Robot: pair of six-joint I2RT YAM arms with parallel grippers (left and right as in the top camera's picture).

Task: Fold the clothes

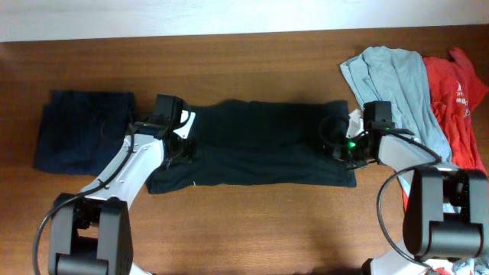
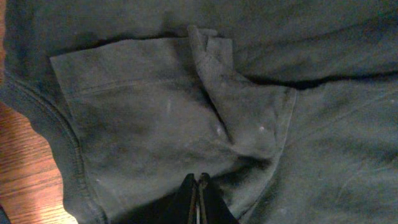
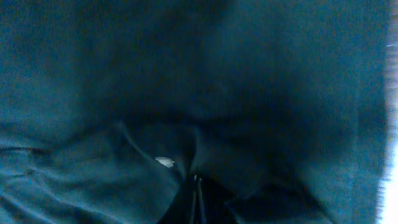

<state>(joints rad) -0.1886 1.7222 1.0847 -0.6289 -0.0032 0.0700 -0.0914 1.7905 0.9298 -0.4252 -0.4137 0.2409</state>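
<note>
A large black garment (image 1: 260, 141) lies spread across the middle of the table. My left gripper (image 1: 186, 149) is at its left end, over a folded-over sleeve (image 2: 155, 112). Its jaws (image 2: 198, 180) are shut, with the tips above the cloth. My right gripper (image 1: 337, 145) is at the garment's right end. There too the jaws (image 3: 196, 179) are shut, and creases in the dark cloth (image 3: 186, 74) run into them beside a small white tag (image 3: 165, 162). A folded navy garment (image 1: 84, 130) lies at the far left. Pale blue-grey (image 1: 397, 80) and red (image 1: 458, 99) garments lie at the right.
The wooden table (image 1: 252, 221) shows bare along the front and back. The pale blue-grey and red garments overlap in a loose heap beside my right arm, reaching the table's right edge. The navy garment lies just left of my left arm.
</note>
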